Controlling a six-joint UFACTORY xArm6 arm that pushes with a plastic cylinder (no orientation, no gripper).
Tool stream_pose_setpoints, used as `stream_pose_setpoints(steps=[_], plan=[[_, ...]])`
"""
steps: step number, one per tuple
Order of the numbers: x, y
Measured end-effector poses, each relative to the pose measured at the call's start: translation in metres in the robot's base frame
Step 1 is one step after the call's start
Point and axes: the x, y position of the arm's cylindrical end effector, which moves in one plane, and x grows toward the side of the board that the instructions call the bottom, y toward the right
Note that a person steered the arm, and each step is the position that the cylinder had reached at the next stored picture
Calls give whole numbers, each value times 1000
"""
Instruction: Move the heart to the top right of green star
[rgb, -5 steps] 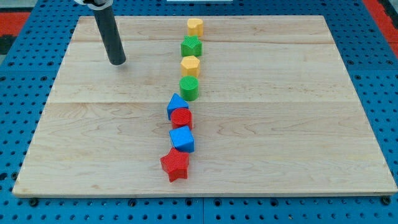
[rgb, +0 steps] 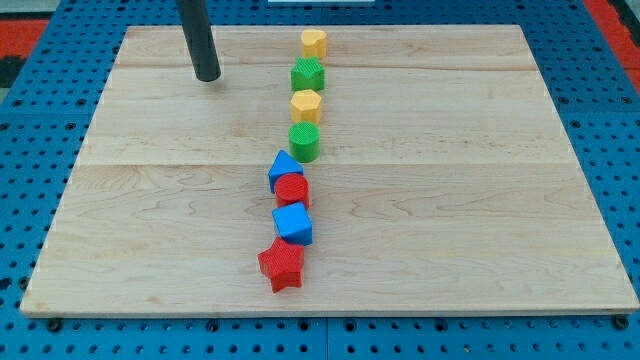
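The yellow heart (rgb: 314, 42) lies at the view's top of a line of blocks, touching the green star (rgb: 308, 74) just below it. My tip (rgb: 208, 76) rests on the board well to the view's left of both, about level with the star. It touches no block.
Below the star, the line runs down the wooden board (rgb: 480, 200): a yellow hexagon (rgb: 306, 105), a green cylinder (rgb: 304, 142), a blue block (rgb: 283, 169), a red cylinder (rgb: 293, 189), a blue cube (rgb: 293, 223) and a red star (rgb: 281, 265).
My tip has moved up and a little to the view's right, nearer the top of the line. No block has moved.
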Motion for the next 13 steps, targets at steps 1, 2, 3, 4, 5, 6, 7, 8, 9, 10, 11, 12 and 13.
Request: stream_pose_setpoints(steps=[1,2,3,4,5,6,7,8,9,10,11,12,13], plan=[[-22,15],[-42,49],[-60,103],[-77,131],[-85,111],[-102,119],[-100,126],[-100,162],[-101,231],[-100,252],[-100,215],[-91,214],[-72,174]])
